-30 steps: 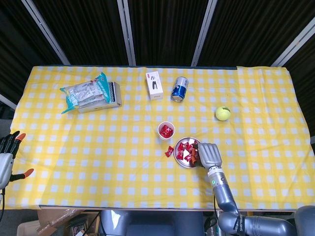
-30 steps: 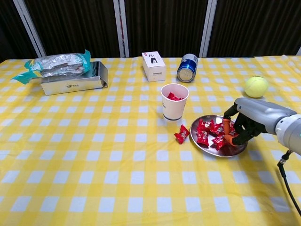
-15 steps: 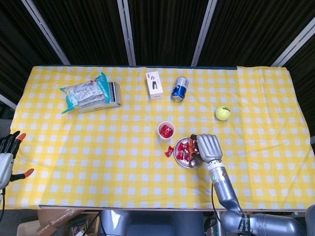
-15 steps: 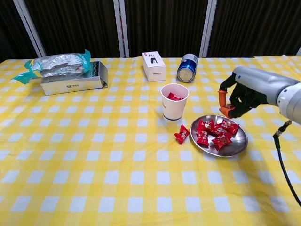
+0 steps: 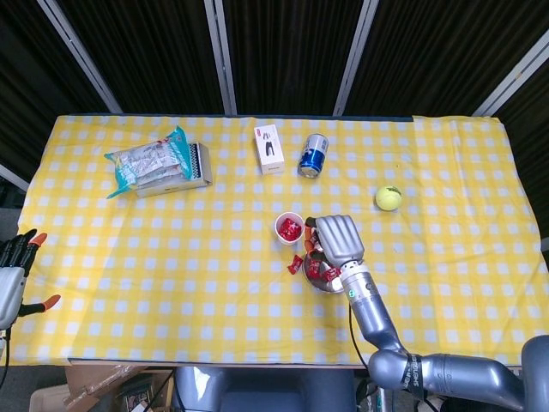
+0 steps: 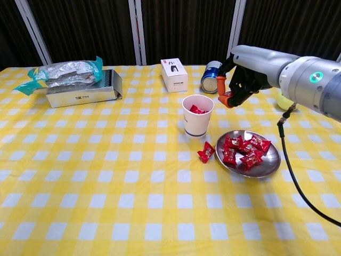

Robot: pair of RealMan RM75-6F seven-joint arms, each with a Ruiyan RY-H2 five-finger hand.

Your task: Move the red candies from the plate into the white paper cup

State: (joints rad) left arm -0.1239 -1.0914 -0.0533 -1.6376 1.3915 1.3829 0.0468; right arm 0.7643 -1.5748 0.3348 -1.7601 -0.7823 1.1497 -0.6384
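Note:
The white paper cup (image 6: 197, 114) stands mid-table with red candies inside; from the head view I see the cup (image 5: 290, 228) from above. Right of it the metal plate (image 6: 269, 165) holds several red candies (image 6: 242, 149). One loose red candy (image 6: 205, 152) lies on the cloth between cup and plate. My right hand (image 6: 240, 74) hangs in the air just right of and above the cup's rim, fingers curled in, pinching a small red candy at its orange tips. In the head view my right hand (image 5: 336, 238) covers part of the plate. My left hand (image 5: 10, 275) is at the table's left edge, fingers spread, holding nothing.
At the back stand a white box (image 6: 175, 74) and a blue can (image 6: 212, 77) lying on its side. A snack bag on a metal box (image 6: 69, 72) sits at the back left. A tennis ball (image 5: 389, 197) lies to the right, behind my right arm.
My right hand has lifted off the plate with its fingers curled and moved left and up towards the cup. The left hand has not moved.

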